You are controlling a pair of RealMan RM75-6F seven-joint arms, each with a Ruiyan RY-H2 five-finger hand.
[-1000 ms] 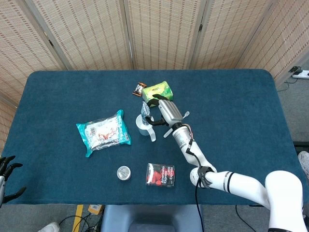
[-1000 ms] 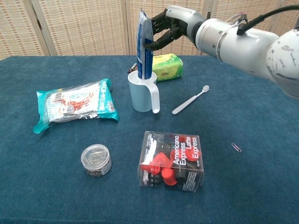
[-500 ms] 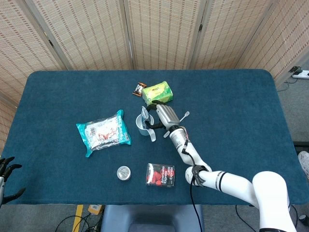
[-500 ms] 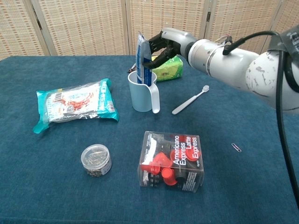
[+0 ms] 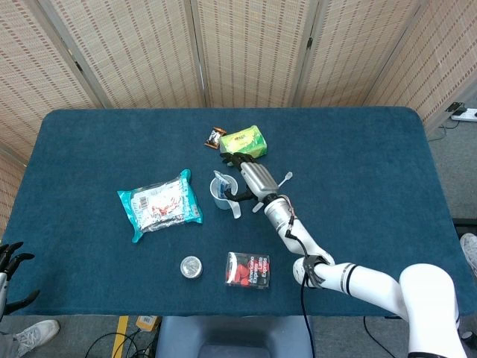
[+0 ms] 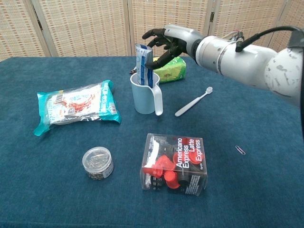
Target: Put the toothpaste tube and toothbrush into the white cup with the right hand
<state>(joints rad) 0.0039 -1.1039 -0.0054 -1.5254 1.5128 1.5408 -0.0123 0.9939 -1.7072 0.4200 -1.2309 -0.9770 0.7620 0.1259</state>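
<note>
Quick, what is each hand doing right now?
Right hand: open, fingers spread, holding nothing.
Left hand: open, holding nothing, at table edge.

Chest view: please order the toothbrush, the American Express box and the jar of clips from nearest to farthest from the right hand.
Measured from the right hand:
1. toothbrush, lying to its right, below it.
2. American Express box, front centre.
3. jar of clips, front left.

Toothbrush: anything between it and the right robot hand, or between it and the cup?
Nothing visible. The toothbrush lies on bare cloth right of the white cup; the right robot hand hovers open above the cup, clear space between.
</note>
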